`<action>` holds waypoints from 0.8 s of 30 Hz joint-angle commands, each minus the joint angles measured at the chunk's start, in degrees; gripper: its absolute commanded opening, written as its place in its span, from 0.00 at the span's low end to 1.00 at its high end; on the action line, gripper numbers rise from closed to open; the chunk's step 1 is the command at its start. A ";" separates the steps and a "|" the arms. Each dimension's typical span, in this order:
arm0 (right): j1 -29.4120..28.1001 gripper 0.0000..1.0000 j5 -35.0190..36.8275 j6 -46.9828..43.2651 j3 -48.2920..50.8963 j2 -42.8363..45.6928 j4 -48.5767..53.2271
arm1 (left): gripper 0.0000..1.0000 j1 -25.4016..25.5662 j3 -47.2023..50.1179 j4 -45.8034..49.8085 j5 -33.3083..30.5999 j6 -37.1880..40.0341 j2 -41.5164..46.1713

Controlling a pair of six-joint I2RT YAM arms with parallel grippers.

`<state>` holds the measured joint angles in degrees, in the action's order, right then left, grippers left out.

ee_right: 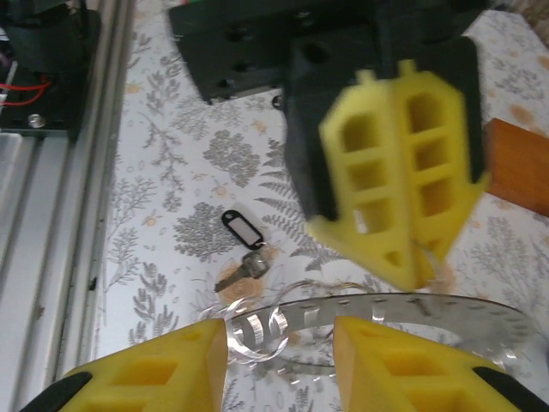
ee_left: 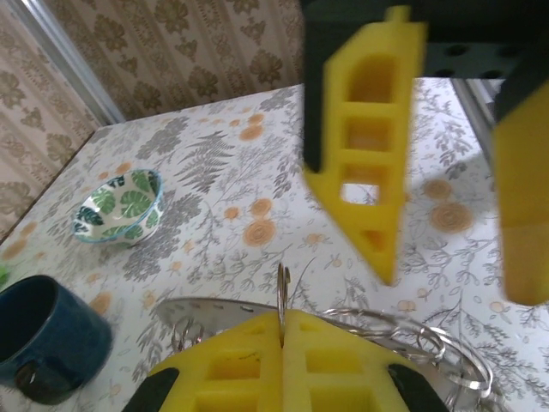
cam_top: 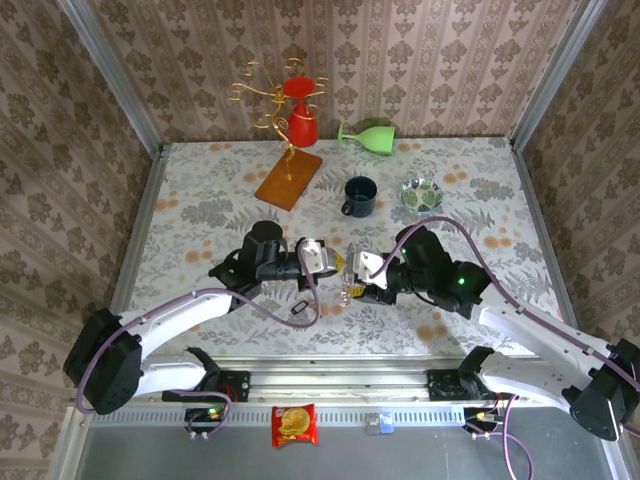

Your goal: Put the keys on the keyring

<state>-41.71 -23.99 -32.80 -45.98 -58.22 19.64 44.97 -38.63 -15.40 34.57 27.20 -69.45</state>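
Left wrist view: the left gripper [ee_left: 281, 324] is clenched, pads tight on a thin silvery rim of the keyring [ee_left: 206, 311], whose flat band spreads just past its fingertips and off to their left. Over on the right wrist camera, the right gripper [ee_right: 279, 333] stands released, jaws apart, holding nothing. The keyring's band runs across just beyond its fingertips, and the left gripper's closed fingers come down onto it from above. The keys [ee_right: 243, 233], a black oval fob with a small silvery key, lie on the table [ee_right: 171, 163] further out from the right gripper, a little left, apart from both sets of fingers.
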 commanded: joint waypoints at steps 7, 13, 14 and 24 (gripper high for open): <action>-1.99 0.39 1.92 3.02 0.06 4.67 0.82 | 0.00 0.25 0.35 -2.38 -2.49 -0.94 2.47; -0.92 0.39 13.61 4.94 4.95 10.60 -7.64 | 0.00 0.08 2.45 -3.72 -4.08 -0.81 4.13; -0.99 0.39 13.57 5.25 4.95 10.59 -7.29 | 0.00 0.09 2.56 -3.68 -4.60 -0.97 4.42; -6.04 0.38 9.29 12.37 7.31 6.48 -7.13 | 0.00 -2.18 6.44 -4.59 -20.90 -5.76 10.25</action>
<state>-45.76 -14.13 -23.27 -39.97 -50.06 13.32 44.10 -33.47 -16.84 21.82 24.71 -61.82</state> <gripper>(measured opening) 0.381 0.053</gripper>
